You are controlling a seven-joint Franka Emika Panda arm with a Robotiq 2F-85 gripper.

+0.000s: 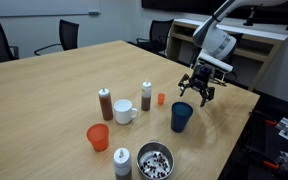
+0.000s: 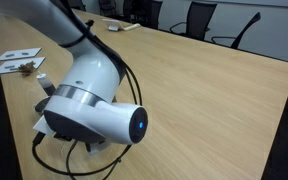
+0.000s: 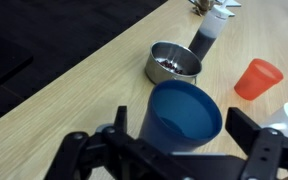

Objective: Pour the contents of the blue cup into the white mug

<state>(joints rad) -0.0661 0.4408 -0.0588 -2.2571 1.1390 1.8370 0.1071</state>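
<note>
Our gripper (image 1: pixel 198 95) hangs spread open just above the blue cup (image 1: pixel 182 118), which stands right of the white mug (image 1: pixel 124 111), and we judge an off-centre descent could clip its rim, tip it and spill the contents.

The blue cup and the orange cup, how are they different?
The blue cup is dark blue; the orange cup is orange-red. The blue cup stands right by the open claw; the orange cup stands away from it. Both are upright, handle-less and similar in size.
</note>
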